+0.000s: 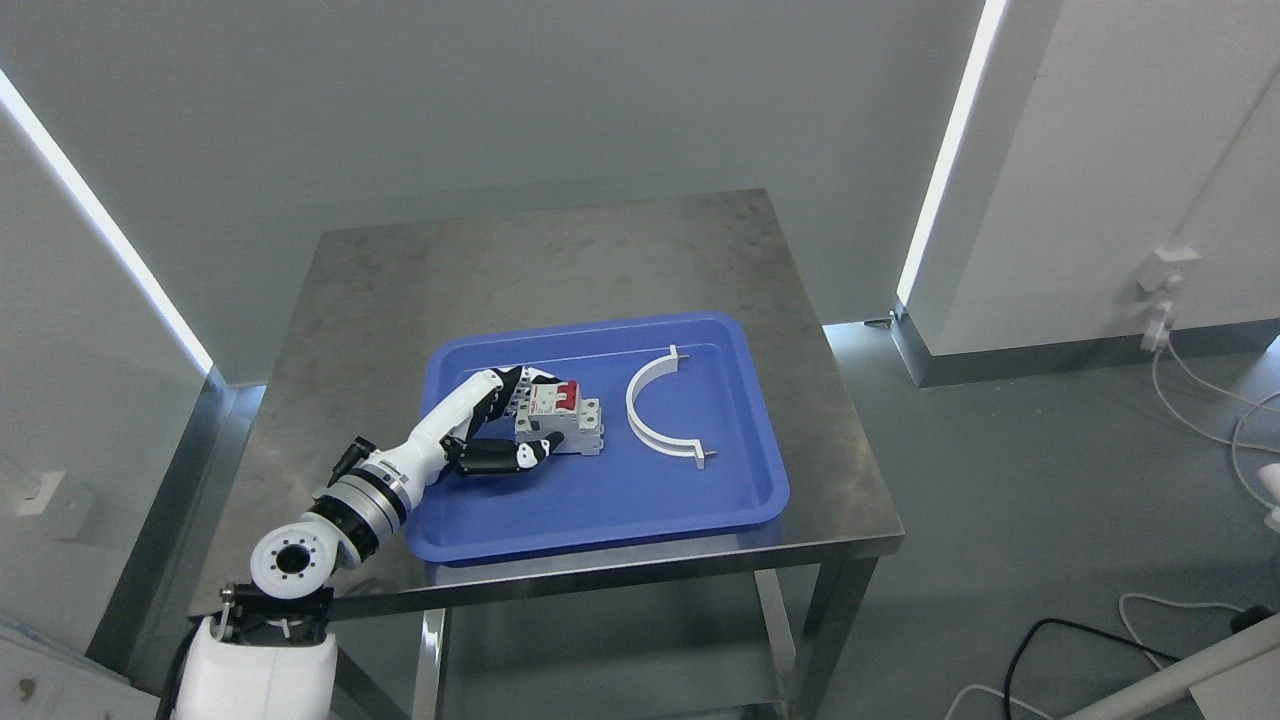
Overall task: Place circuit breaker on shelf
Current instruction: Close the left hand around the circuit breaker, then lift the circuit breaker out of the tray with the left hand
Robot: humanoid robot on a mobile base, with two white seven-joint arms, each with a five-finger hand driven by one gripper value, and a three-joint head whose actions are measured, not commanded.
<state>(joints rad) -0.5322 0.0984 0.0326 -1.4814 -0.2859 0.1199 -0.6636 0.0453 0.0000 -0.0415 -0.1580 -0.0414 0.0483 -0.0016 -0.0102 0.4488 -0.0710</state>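
A grey circuit breaker (570, 420) with red switches lies in a blue tray (640, 500) on a steel table (420, 270). My left hand (525, 415) reaches in from the lower left and is wrapped around the breaker's left side: the fingers curl over its top and the thumb presses along its near edge. The breaker still rests on the tray floor. My right arm does not show.
A white half-ring clamp (660, 410) lies in the tray just right of the breaker. The tray sits near the table's front edge. White cables (1200, 400) trail over the floor at the right. No shelf is in view.
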